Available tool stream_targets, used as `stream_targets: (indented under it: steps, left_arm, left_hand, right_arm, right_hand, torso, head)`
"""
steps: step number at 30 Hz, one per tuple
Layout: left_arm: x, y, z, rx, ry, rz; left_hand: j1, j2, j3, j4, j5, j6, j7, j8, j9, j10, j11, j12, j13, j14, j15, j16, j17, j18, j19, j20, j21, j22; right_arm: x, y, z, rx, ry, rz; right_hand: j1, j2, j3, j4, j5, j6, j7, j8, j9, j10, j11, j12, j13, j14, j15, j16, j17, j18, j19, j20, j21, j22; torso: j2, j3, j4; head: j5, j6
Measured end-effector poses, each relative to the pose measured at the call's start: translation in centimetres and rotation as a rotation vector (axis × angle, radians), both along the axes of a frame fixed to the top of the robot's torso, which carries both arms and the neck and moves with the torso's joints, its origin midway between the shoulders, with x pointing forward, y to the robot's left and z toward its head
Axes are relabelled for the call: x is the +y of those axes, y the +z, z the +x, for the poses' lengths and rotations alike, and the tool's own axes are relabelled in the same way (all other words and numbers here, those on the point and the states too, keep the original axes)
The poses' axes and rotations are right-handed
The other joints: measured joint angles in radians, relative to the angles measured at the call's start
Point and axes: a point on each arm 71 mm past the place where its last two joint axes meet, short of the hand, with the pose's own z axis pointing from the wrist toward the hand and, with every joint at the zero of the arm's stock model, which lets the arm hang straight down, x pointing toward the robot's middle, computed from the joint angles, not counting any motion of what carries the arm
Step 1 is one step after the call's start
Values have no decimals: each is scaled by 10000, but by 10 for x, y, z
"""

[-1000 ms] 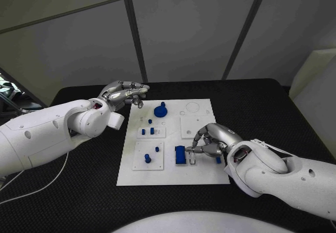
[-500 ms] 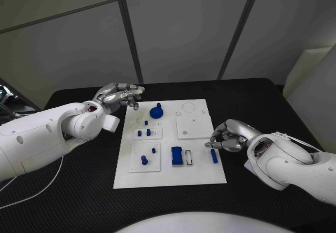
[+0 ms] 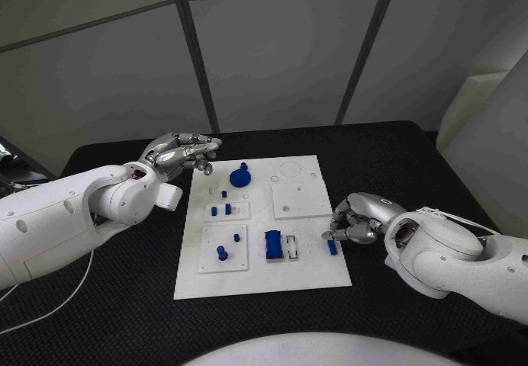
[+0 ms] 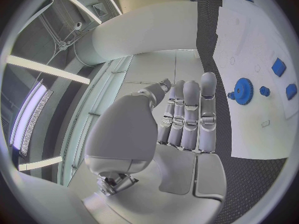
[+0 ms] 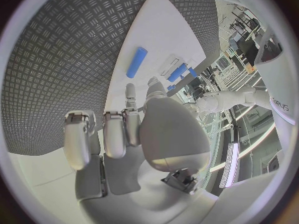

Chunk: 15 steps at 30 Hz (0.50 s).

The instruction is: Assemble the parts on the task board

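The small blue bar (image 3: pixel 333 247) lies flat near the task board's (image 3: pixel 264 278) right edge, just beside the right hand (image 3: pixel 358 219), whose fingers curl in, seemingly empty. It looks light, stiff and slick, best pinched across its long sides. The left hand (image 3: pixel 179 151) hangs curled, holding nothing, beyond the board's far left corner.

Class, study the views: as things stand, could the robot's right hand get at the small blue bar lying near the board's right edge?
Probably yes. The right hand sits just beside the blue bar, holding nothing, and nothing lies between them on the task board. The right wrist view also shows the bar lying free on the white surface.
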Motion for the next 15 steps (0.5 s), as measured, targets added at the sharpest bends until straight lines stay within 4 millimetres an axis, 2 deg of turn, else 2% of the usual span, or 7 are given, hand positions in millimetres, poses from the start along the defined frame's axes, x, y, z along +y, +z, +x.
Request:
stream_targets:
  steps: [15]
  left_arm:
    - [1,0,0,8,12,5]
  left_hand:
    - [6,-6,0,0,0,0,0,0,-1,1,0,0,1,0,0,0,1,0,0,0,0,1]
  right_arm:
    - [2,-14,-5,299,157,-768]
  right_hand:
    - [-1,-1,-27,27,0,38,-38,12,85,0,0,0,9,0,0,0,0,1,0,-1,0,0]
  torso:
    - [12,4,7]
  head:
    - [19,-35]
